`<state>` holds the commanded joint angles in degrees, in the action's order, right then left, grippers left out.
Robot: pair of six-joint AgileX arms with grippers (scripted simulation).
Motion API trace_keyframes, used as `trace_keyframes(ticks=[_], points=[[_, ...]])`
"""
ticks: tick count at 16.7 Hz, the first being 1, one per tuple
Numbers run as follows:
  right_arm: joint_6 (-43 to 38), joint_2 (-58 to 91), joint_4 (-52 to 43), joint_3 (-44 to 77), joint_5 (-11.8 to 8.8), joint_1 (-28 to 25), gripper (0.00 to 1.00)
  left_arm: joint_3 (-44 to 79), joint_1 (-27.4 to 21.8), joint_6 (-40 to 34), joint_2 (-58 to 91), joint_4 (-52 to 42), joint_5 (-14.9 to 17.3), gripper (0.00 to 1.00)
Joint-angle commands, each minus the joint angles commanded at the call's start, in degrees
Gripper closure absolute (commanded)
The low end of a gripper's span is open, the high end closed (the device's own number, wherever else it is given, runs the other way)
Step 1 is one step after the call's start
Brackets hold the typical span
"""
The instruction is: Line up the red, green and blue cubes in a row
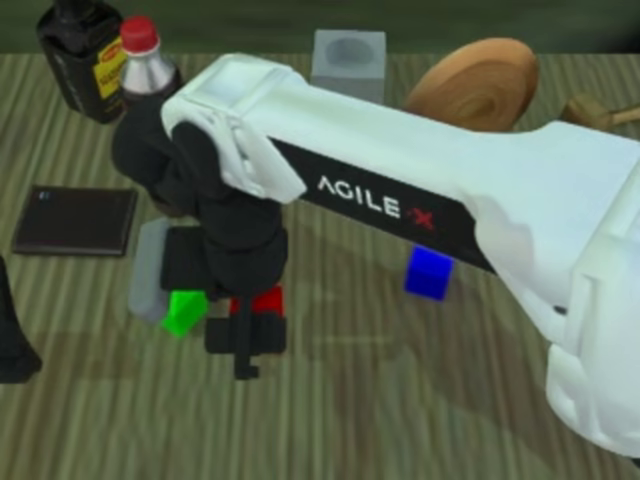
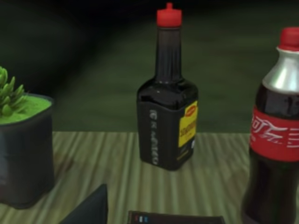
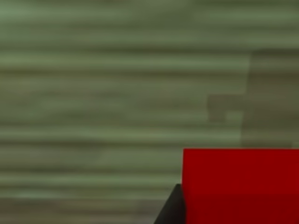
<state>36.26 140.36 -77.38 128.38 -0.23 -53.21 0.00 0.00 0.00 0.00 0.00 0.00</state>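
At the back of the striped table [image 1: 400, 400], a dark sauce bottle [image 1: 82, 55] with a yellow label and a cola bottle [image 1: 145, 62] with a red cap are seen on the left. A pale grey block [image 1: 348, 62] with a round hollow is placed in the middle of the back edge, and a round wooden disc [image 1: 475, 83] is propped up to its right. A wooden mallet [image 1: 600, 112] is seen at the far right edge. A flat dark pad [image 1: 76, 220] lies on the left side. In the left wrist view, a black pot with a green plant [image 2: 23, 149] is shown near the sauce bottle. Much of the table's middle is covered by the big white right arm, which is stretched across from the right. The right gripper [image 1: 247, 335] is held low over the red cube [image 1: 265, 300], and part of that cube is hidden under it. In the right wrist view the red cube fills a corner, with a dark finger [image 3: 170, 210] pressed right beside it, so the cube looks to be gripped. The green cube [image 1: 184, 311] is set just to the left of the red one, tilted a bit. The blue cube [image 1: 428, 272] lies apart on the right, partly under the arm. Only a dark bit of the left arm [image 1: 12, 340] is seen at the left edge, and whether its gripper is open cannot be told.
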Motion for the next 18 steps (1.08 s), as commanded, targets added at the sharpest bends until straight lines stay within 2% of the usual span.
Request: trace_keyframes(ticks=[3,8,13,18], points=[[0.0,0.2,2.3,-2.3,0.1,0.0,1.00,0.0,0.0,0.0,0.0,0.0,0.0,0.00],[0.0,1.6,13.2,-11.4,0.1,-0.2,1.00,0.0,0.0,0.0,0.0,0.0,0.0,0.00],[0.0,2.0,14.5,-12.6,0.1,-0.2,1.00,0.0,0.0,0.0,0.0,0.0,0.0,0.00],[0.0,2.0,14.5,-12.6,0.1,-0.2,0.62,0.0,0.0,0.0,0.0,0.0,0.0,0.00]])
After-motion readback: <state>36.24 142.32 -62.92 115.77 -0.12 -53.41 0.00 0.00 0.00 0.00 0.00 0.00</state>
